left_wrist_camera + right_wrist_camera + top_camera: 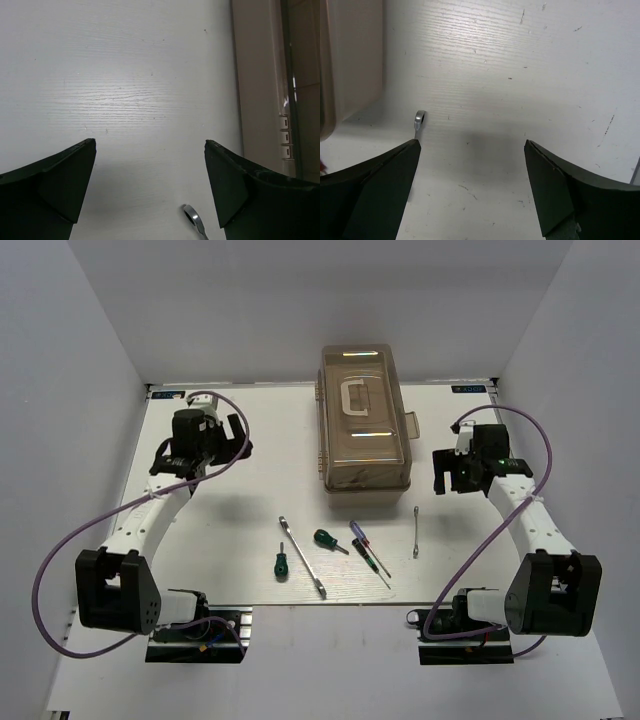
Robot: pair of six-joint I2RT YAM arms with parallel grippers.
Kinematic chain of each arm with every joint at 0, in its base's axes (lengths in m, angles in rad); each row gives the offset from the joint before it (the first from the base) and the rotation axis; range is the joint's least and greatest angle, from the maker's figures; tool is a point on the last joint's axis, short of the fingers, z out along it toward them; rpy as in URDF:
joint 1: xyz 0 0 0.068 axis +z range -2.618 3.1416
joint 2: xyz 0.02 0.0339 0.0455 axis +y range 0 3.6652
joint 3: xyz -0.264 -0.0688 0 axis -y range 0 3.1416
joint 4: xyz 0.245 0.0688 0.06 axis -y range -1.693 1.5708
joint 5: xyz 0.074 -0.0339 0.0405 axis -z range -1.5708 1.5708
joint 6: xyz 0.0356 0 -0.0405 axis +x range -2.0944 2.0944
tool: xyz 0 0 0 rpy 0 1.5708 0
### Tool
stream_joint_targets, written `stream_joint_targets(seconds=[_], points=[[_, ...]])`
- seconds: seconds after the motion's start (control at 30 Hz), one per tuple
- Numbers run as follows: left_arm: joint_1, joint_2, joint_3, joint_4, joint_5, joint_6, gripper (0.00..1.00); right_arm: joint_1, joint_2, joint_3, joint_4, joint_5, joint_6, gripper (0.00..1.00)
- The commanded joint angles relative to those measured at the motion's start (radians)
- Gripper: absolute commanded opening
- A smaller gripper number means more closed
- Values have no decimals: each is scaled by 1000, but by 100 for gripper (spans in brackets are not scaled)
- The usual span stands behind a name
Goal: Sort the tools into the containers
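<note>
Down on the white table [220, 540], front and middle, a loose scatter of tools: the long wrench [302, 557] lying slantwise, with one green screwdriver [281, 564] to its left and a second green screwdriver [328, 540] to its right. Just right of those, side by side, the purple-and-red screwdriver [358, 533] and the thin dark screwdriver [370, 560]. Further right, all alone, the short wrench [416, 532]. None in a container yet.

Out to the left gripper [232, 448]: spread wide, pinching nothing, touching nothing, hovering over bare table up and left of the tools. In its wrist view, just the ring end of the long wrench [192, 217] peeking in at the bottom edge, near the right-hand finger [240, 190].

Across to the right gripper [445, 472]: spread wide too, empty, hanging above bare table. In its wrist view, the ring end of the short wrench [419, 119] just past the tip of the left-hand finger [380, 180], not touching it.

Between the two grippers, behind the tools, the toolbox [364, 420]: brown see-through lid down, pale handle [357, 398] flat on top.

At the table's far corners, two small blue labels [170, 394]: print too small to read.
</note>
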Motion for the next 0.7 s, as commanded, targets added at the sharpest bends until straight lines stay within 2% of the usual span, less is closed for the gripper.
stream_joint_targets(seconds=[0.0,0.07,0.1,0.13,0.17,0.2,0.23,0.27,0.3,0.33,0.37,0.47,0.5,0.53,0.57,0.6,0.63,0.67], points=[[2,15,48,31,66,-12,99,-2,-8,52,19,9,-6,90],[2,55,88,17,92,-12,95,-2,-15,58,13,-73,-87,90],[2,71,100,5,107,-12,85,-4,-17,60,7,-104,-125,88],[2,84,126,-8,124,-12,78,-4,-21,76,-2,-134,-179,82],[2,107,135,-9,141,-12,71,-1,-21,84,-32,-182,-217,73],[2,108,145,-9,164,-3,56,-1,-26,102,-34,-215,-231,60],[2,121,163,-9,164,-3,48,-1,-46,113,-33,-208,-236,48],[2,121,163,-9,179,7,37,-1,-26,147,-24,-206,-215,16],[2,121,175,-9,190,7,18,-1,-29,161,-5,-186,-204,0],[2,121,184,-9,190,7,7,1,-26,173,15,-151,-189,0],[2,121,185,-9,199,7,0,2,-23,226,16,-148,-190,0],[2,131,206,-9,234,7,0,4,-9,308,27,-200,-201,0],[2,131,218,10,273,7,0,8,23,358,23,-288,-204,11],[2,131,218,19,299,7,4,11,35,413,18,-322,-196,31],[2,143,233,30,326,7,31,14,66,441,12,-354,-189,53],[2,157,253,48,383,7,48,30,101,502,-20,-450,-157,61],[-7,166,266,48,408,7,74,34,120,558,-23,-480,-140,69],[-7,175,283,57,449,7,81,40,156,581,-23,-523,-124,74]])
